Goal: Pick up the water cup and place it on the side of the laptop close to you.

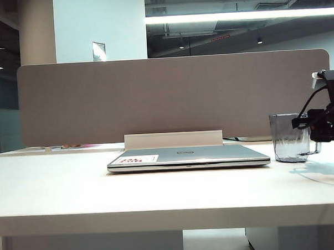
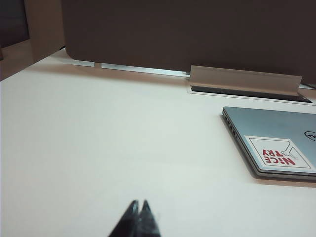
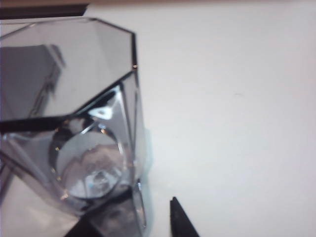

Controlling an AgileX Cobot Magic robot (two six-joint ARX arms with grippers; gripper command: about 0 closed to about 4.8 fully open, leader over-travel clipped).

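Note:
The water cup [image 1: 288,137], clear grey-tinted with faceted sides, stands upright on the white table to the right of the laptop [image 1: 188,156]. The laptop lies closed, silver-grey, with a red-and-white sticker [image 1: 136,159] on its lid. My right gripper [image 1: 300,121] is at the cup's right side below rim height, open. In the right wrist view the cup [image 3: 69,98] fills the left part of the frame; one finger [image 3: 178,219] is outside its wall and the other shows darkly through the plastic, so the right gripper [image 3: 143,205] straddles the cup's side. My left gripper [image 2: 138,205] is shut and empty, over bare table left of the laptop [image 2: 276,131].
A white rectangular block [image 1: 173,139] stands just behind the laptop. A tall grey-brown partition [image 1: 171,97] closes off the back of the table. The table's front edge [image 1: 171,210] runs in front of the laptop. The left wrist view shows the white block [image 2: 244,80] over a slot.

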